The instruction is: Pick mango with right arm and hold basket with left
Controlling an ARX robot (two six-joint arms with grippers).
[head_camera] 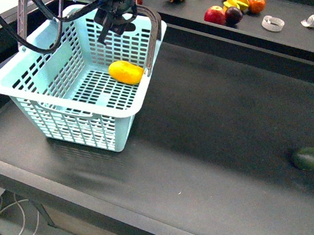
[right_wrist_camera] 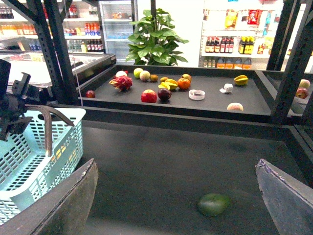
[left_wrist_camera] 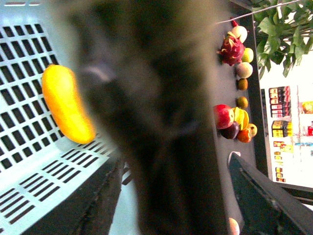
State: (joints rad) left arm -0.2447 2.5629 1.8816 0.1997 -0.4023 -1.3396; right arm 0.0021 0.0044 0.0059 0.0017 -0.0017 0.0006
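Observation:
The yellow mango lies inside the pale turquoise basket, against its far right wall. It also shows on the slotted floor in the left wrist view. My left gripper is shut on the basket at its far rim by the grey-brown handle. In the left wrist view a dark blurred handle fills the space between the jaws of the left gripper. My right gripper is open and empty above the dark table, far from the basket, and is out of the front view.
A dark green oval fruit lies on the table at the right, between my right jaws in the right wrist view. A raised back shelf carries several fruits. A potted plant stands behind it.

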